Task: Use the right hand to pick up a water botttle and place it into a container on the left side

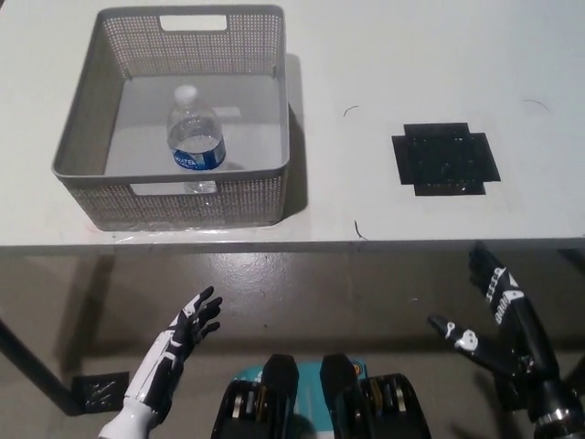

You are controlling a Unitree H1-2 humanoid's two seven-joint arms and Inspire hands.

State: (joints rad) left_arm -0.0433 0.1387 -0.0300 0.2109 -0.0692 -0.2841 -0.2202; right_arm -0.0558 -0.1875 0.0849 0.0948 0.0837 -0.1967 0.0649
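At the lower left the white left robot hand [187,326] rests below the bench edge, over the floor, its fingers spread apart and holding nothing. Above it, on the left part of the white bench [384,55], sits a grey perforated basket [80,137] with cut-out handles in its near and far walls. A clear water bottle [195,137] with a white cap and a blue label stands upright inside the basket, near the middle of its floor and clear of the walls. To the right of the basket, well apart from it, a flat black cross-shaped mat [445,158] lies on the bench. At the lower right the black right robot hand [498,320] hangs below the bench edge, fingers splayed and empty, touching nothing.
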